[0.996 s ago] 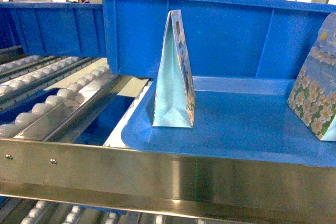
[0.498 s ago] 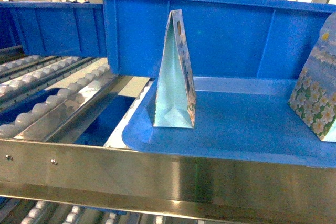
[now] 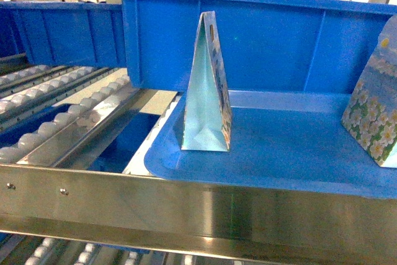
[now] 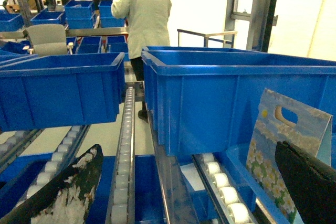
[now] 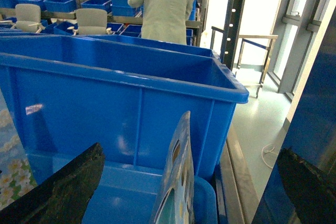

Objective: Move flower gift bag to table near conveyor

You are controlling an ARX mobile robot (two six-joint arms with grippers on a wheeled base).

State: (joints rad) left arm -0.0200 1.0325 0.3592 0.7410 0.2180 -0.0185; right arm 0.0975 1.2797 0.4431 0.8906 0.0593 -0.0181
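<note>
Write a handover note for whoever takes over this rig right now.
Left gripper: open, empty.
Right gripper: open, empty.
Two flower bags stand upright in the blue tray at the conveyor: centre bag and right bag, partly cut off by the frame edge.
The table is not in view.
Done: nothing, no bag gripped.
Left: grasp a bag, lift it out, set it on the table.
</note>
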